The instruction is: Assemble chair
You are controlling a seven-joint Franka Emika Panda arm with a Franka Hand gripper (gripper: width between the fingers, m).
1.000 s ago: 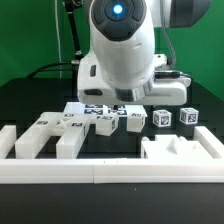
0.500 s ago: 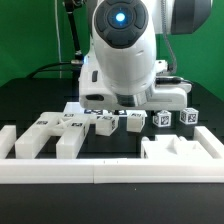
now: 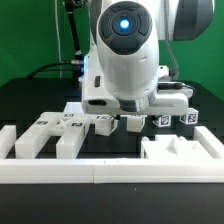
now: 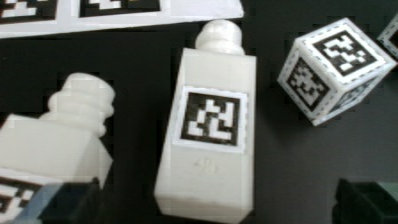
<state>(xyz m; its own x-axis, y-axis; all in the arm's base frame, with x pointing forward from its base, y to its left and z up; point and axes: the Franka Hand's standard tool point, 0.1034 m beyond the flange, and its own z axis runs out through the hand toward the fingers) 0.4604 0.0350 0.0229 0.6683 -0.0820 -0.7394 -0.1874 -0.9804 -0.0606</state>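
Note:
In the wrist view a long white chair bar (image 4: 214,115) with a black-and-white tag and a peg end lies on the black table. My gripper (image 4: 214,206) is open and low over the bar's blunt end. One dark finger (image 4: 39,200) shows on one side of the bar and the other finger on the far side, each with a gap to it. A second pegged bar (image 4: 63,130) lies beside the first, and a tagged cube (image 4: 338,60) on its other side. In the exterior view the gripper (image 3: 114,120) hangs just over the row of tagged parts (image 3: 100,123).
Two tagged cubes (image 3: 163,121) stand at the exterior view's right. Two white bars (image 3: 40,136) lie at its left. A notched white plate part (image 3: 180,150) sits front right behind the white border rail (image 3: 100,171). The marker board (image 4: 89,10) lies past the bars.
The arm has come down toward the row of parts and shifted slightly to the exterior view's right. The parts have not moved.

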